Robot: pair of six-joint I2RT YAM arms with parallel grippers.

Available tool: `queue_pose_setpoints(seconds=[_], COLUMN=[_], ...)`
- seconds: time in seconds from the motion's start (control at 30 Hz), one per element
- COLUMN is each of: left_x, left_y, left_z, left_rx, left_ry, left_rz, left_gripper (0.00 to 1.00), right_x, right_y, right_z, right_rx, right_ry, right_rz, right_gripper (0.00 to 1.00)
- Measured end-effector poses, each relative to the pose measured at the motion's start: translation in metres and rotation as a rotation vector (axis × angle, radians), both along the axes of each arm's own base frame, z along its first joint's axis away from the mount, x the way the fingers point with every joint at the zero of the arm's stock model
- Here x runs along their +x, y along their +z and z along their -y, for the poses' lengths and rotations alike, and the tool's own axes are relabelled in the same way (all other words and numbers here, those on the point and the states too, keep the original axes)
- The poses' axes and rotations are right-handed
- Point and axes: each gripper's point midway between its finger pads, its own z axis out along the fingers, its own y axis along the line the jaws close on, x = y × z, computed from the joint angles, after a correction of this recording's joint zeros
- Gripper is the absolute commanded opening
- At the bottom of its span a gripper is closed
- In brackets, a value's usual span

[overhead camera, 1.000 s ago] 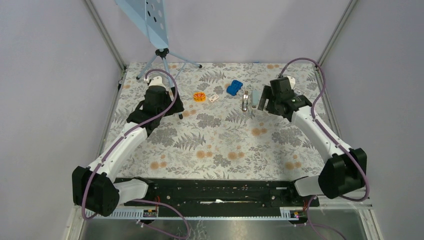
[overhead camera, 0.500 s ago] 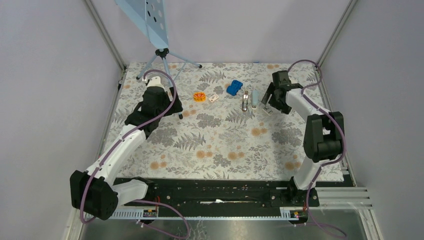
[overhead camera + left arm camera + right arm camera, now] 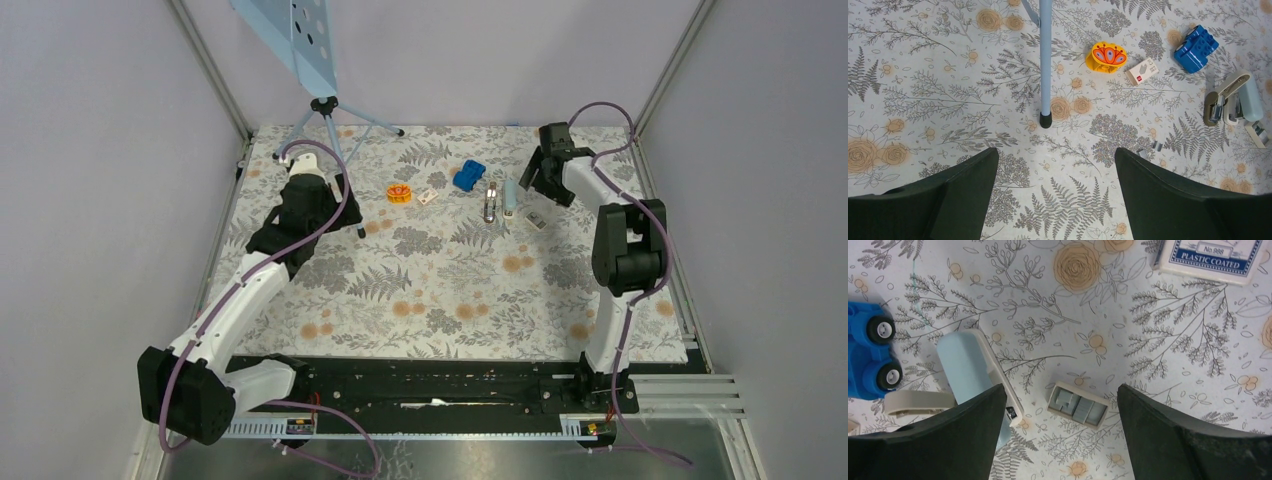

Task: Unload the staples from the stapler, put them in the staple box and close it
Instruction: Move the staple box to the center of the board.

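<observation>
The two arms are bolted at the near edge of the flower-patterned counter (image 3: 440, 290). The left tool (image 3: 1055, 162) hangs above the cloth on the left with its fingers wide apart and nothing between them. Just beyond it, the black foot of a pale blue tripod leg (image 3: 1045, 60) rests on the counter.

To the right of that foot, out in the middle, the staples (image 3: 1157, 145) lie as a tiny silvery strip on the bare cloth. They are near the stapler (image 3: 1243, 100) on its near-left side, but not touching it. The stapler is swung open, its light blue top and its cream and metal base lying side by side. At its near right sits a small cream tray (image 3: 1078, 407) with grey metal strips in it.

Left of the stapler, from right to left, are a blue toy car (image 3: 1196, 48), a small white box (image 3: 1142, 71) with an orange mark, and a yellow and orange toy (image 3: 1108, 56).

The right tool (image 3: 1060, 397) is up over the far right of the counter. Its fingers are spread, and the cream tray shows on the cloth through the gap, ungripped. Beyond it lies a blue and white playing-card box (image 3: 1208, 255).
</observation>
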Motion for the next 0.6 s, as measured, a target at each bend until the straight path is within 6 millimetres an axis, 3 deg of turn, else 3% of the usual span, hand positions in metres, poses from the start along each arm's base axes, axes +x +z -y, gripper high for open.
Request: queue_pose_setpoints(seconds=[0.2,0.6], left_x=[0.001,0.002], left_y=[0.000,-0.003], left_z=[-0.004,-0.003], left_rx=[-0.002,-0.009], left_ry=[0.010,0.001], left_rz=[-0.001,-0.011], left_gripper=[0.90,0.89], right_x=[0.012,-0.001], right_y=[-0.011,-0.059], right_z=[0.001,0.000], right_rx=[-0.027,-0.039], right_ry=[0.019,0.080], right_rz=[-0.016,-0.150], right_gripper=[0.75,0.63])
